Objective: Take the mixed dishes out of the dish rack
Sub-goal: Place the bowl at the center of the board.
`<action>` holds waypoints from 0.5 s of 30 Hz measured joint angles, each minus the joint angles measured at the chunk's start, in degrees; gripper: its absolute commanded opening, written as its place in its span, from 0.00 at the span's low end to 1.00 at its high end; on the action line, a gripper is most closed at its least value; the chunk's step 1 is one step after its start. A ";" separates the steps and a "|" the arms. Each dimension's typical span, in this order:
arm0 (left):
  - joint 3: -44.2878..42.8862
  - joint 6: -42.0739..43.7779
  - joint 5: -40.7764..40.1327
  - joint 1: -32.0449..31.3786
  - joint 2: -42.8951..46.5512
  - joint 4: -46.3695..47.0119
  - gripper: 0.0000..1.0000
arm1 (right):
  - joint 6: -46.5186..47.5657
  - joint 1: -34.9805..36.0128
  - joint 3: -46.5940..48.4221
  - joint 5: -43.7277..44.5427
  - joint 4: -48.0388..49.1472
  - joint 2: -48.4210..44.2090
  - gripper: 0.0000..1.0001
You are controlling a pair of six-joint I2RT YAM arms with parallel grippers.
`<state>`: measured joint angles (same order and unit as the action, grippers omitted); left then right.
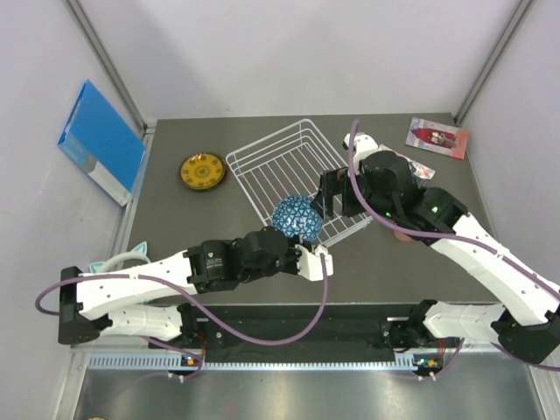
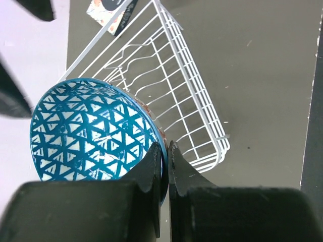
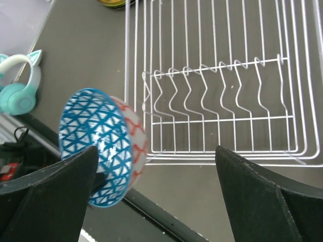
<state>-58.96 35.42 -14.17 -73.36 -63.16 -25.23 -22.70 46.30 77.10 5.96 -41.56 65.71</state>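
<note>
A small patterned bowl (image 1: 295, 219), blue triangles inside and red lines outside, hangs tilted on edge at the near corner of the dish rack (image 1: 289, 171). My left gripper (image 2: 165, 148) is shut on the rim of the bowl (image 2: 86, 131), one finger inside and one outside. The white wire rack (image 2: 181, 91) shows bare plate slots. My right gripper (image 1: 339, 198) hovers open over the rack's near right side. In the right wrist view it (image 3: 156, 151) has nothing between its fingers, with the bowl (image 3: 96, 143) at its left finger and the rack (image 3: 222, 75) beyond. An amber plate (image 1: 202, 171) lies on the table left of the rack.
A blue folder (image 1: 101, 140) leans against the left wall. A printed booklet (image 1: 436, 136) lies at the table's far right corner. Teal headphones (image 1: 122, 260) sit off the table's near left edge, also seen as headphones (image 3: 20, 85) in the right wrist view.
</note>
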 measured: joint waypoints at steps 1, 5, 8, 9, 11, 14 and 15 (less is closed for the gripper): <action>0.00 0.13 0.26 0.00 -0.28 0.00 0.00 | 0.17 0.00 0.00 -0.59 -0.02 -0.20 0.95; -0.02 0.35 2.21 0.00 -1.29 0.02 0.00 | 0.70 0.00 -1.44 -2.86 0.66 -1.07 0.87; -0.50 0.28 3.61 0.00 -2.23 0.02 0.00 | 1.51 0.00 -3.43 -3.80 0.74 -1.36 0.81; -0.92 0.11 4.26 0.00 -2.78 -0.02 0.00 | 1.73 0.00 -4.00 -3.96 0.79 -1.33 0.79; -1.77 -0.28 5.27 0.00 -3.63 -0.02 0.00 | 2.34 0.00 -4.79 -3.96 0.74 -1.22 0.70; -2.82 -1.20 6.99 0.00 -4.31 0.00 0.00 | 3.26 0.00 -5.86 -3.43 1.09 -0.81 0.50; -3.02 -1.44 7.50 0.00 -4.33 0.00 0.00 | 3.58 0.00 -6.38 -3.13 1.42 -0.72 0.45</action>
<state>-61.98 33.98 -6.68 -73.36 -67.48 -25.23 -19.11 46.30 70.72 2.83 -40.14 64.99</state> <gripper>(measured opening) 0.061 0.631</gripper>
